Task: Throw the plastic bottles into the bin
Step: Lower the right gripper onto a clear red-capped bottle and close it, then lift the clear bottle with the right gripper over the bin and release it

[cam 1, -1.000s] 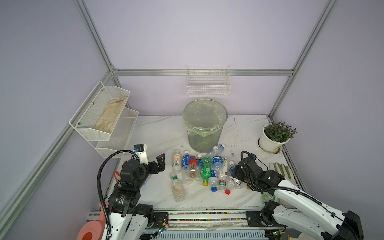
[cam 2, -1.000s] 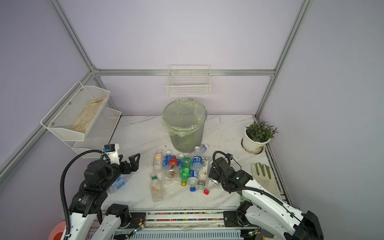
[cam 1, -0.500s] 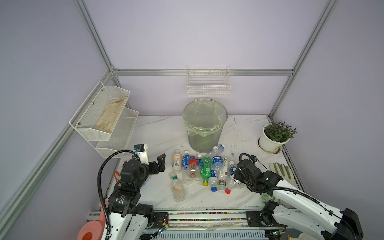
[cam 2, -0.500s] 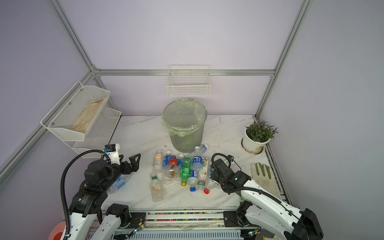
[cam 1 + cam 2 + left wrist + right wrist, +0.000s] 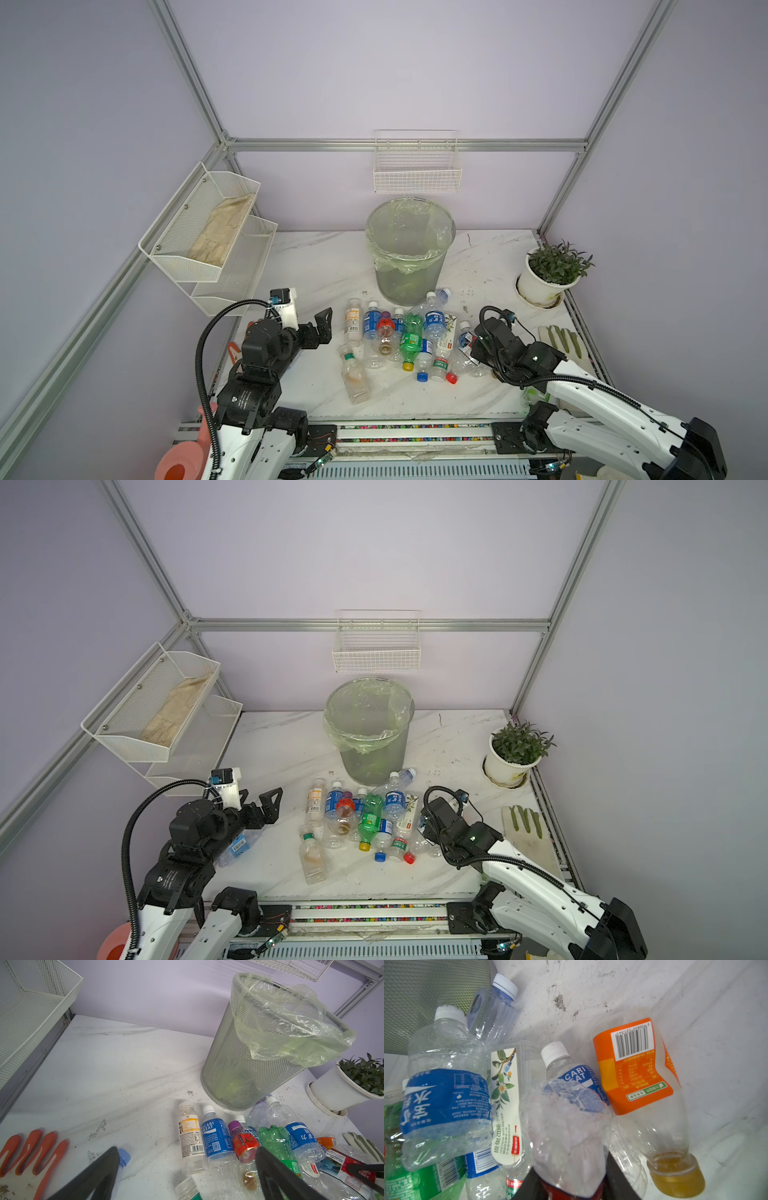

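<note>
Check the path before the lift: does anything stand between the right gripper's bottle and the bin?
Nothing visible higher up. Low down, the blue-label bottle and the blue-cap bottle lie between the crumpled bottle and the bin.

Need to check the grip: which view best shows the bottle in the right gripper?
The right wrist view: the crumpled clear bottle fills the middle, pinched between dark fingers. The left wrist view catches only its red label at the edge. In both top views the right gripper mostly hides it.

The right gripper has snapped its jaws together since a second ago. They now pinch a crumpled clear bottle, which was lying loose before.
</note>
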Robot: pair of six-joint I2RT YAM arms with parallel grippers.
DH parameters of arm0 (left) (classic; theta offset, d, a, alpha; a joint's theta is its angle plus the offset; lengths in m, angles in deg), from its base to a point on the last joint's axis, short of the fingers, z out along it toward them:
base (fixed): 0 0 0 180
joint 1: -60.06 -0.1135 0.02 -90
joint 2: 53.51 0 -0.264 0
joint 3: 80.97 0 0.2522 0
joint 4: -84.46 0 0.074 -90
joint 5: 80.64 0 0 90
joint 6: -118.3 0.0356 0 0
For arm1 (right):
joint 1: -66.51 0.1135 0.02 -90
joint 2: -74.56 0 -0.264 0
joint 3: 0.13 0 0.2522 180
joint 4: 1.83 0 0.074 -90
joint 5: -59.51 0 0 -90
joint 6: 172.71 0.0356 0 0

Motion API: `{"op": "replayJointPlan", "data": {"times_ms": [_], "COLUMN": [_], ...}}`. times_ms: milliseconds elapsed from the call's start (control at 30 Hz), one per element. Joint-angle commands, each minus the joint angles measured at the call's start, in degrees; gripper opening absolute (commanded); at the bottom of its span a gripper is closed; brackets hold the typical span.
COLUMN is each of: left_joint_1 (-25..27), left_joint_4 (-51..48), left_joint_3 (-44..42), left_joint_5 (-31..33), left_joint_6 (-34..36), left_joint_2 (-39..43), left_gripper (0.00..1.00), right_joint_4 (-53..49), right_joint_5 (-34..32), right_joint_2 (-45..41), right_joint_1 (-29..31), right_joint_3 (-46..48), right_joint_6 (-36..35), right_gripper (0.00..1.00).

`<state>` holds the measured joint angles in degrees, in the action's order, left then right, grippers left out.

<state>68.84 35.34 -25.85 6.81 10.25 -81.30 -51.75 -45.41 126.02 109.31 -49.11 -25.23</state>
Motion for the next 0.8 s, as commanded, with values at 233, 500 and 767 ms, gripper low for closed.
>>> {"op": "replayJointPlan", "data": {"times_ms": [233,500,767], "left_joint_1": [0.9,1.5,2.0], "left_joint_4": [0.9,0.8,0.7], "left_joint_3": [-1.9,-1.8,-1.7], "left_joint_5": [0.2,0.4,0.5], "left_joint_6": [-0.3,-0.2,-0.2], "left_joint_2": [0.0,0.0,-0.2], "left_gripper": [1.00,1.00,1.00], "right_joint_4": [-5.2,-0.6,7.8], "right_joint_5": [-5.7,-8.0,-13.9], "right_joint_2": [-5.0,-5.9,-2.0], "right_joint_1": [0.4,0.4,0.4], "right_joint_3": [-10.2,-22.2,-40.4], "right_joint_6": [-2.2,-14.9,-29.3], "right_gripper": [0.36,0.36,0.37]}}
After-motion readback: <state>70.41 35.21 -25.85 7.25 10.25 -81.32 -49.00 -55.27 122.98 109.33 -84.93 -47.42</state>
